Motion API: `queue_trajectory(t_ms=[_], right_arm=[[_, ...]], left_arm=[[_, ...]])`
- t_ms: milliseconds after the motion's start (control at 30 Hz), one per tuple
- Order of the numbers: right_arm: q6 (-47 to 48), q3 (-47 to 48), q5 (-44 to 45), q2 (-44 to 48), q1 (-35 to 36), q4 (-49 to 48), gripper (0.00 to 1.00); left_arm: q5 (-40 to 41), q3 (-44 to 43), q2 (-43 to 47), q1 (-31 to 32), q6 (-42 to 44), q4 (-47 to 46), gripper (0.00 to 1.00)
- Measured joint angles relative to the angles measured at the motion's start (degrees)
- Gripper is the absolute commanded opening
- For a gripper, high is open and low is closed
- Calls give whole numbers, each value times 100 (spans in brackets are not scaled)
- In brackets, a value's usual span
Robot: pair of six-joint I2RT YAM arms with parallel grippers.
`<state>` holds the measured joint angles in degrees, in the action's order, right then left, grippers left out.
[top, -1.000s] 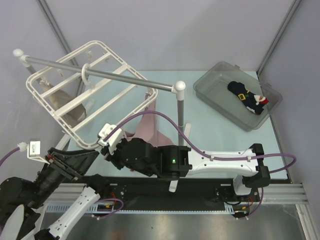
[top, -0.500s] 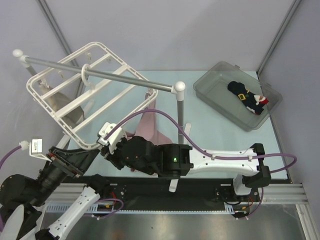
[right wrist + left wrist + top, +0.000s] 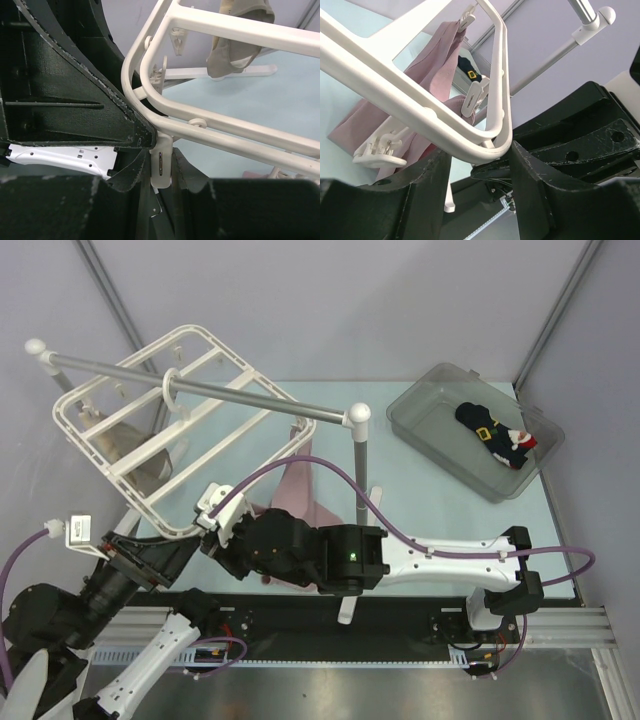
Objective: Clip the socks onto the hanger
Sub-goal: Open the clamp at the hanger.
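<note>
Since a second ago, the left arm has shifted only slightly in the overhead view, and the right arm's dark forearm has edged slightly toward 3 o'clock. The hanger (image 3: pixel 395 85) has barely shifted.

This white plastic drying frame fills the 10 o'clock part of the overhead view. It is tilted and hooked over a silver rail (image 3: pixel 250 398) that runs from 10 o'clock toward the centre. A beige cloth (image 3: pixel 140 458) hangs from the frame's far side. A pink cloth (image 3: pixel 298 490) hangs from its 3 o'clock edge, near the centre of the pale green table (image 3: pixel 420 510).

Both arms meet at the frame's nearest corner, at about 8 o'clock. The left gripper (image 3: pixel 479 154) straddles the rounded corner. Seen from its wrist, its fingers (image 3: pixel 425 190) stand part open around the rim, so it is not yet grasping the hanger. The right arm reaches across from 4 o'clock. The right gripper (image 3: pixel 161 170) is clenched on a small white clip (image 3: pixel 161 162) that hangs under the same corner, with one finger pressed to each side of it. The left gripper's black body sits just beside it, at 10 o'clock in the right wrist view.

The socks (image 3: pixel 495 435) lie together at 2 o'clock in a clear grey bin (image 3: pixel 430 405), well apart from both grippers and from the hanger. They are dark with a yellow band and red-and-white patches. Neither sock touches a clip.
</note>
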<state>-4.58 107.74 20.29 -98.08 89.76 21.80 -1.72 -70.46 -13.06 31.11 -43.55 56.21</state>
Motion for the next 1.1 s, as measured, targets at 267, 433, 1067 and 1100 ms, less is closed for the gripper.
queue_trajectory(t_ms=[267, 433, 1067, 1100], right_arm=[[-39, 70, -28, 0, -26, 83, 0], [-59, 133, -26, -9, -26, 146, 0], [-199, -142, -28, 131, -83, 116, 69], [-229, -234, -28, 192, -83, 114, 72]], left_arm=[[-61, 125, 0, 2, 2, -105, 55], [-111, 203, 0, 0, 0, -190, 53], [26, 295, 24, 0, -153, -289, 0], [44, 295, 24, 0, -155, -291, 0]])
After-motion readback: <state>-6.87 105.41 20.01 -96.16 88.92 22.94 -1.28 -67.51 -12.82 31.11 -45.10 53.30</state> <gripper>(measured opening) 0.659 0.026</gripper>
